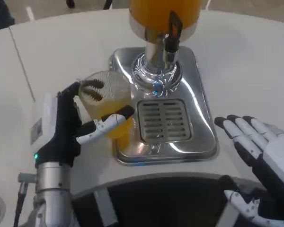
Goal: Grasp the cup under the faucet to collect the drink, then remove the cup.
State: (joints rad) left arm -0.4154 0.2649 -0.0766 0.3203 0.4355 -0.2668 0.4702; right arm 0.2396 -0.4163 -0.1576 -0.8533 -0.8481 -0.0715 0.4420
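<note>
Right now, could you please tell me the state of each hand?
Left hand: holding the cup, which has orange drink in it, beside the drip tray.
Right hand: open, fingers spread, holding nothing.

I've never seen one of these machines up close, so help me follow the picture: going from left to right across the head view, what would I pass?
Left hand → cup with orange drink, held in that hand → drip grate on the dispenser's shiny base, below the faucet → right hand, open over the white table.
</note>
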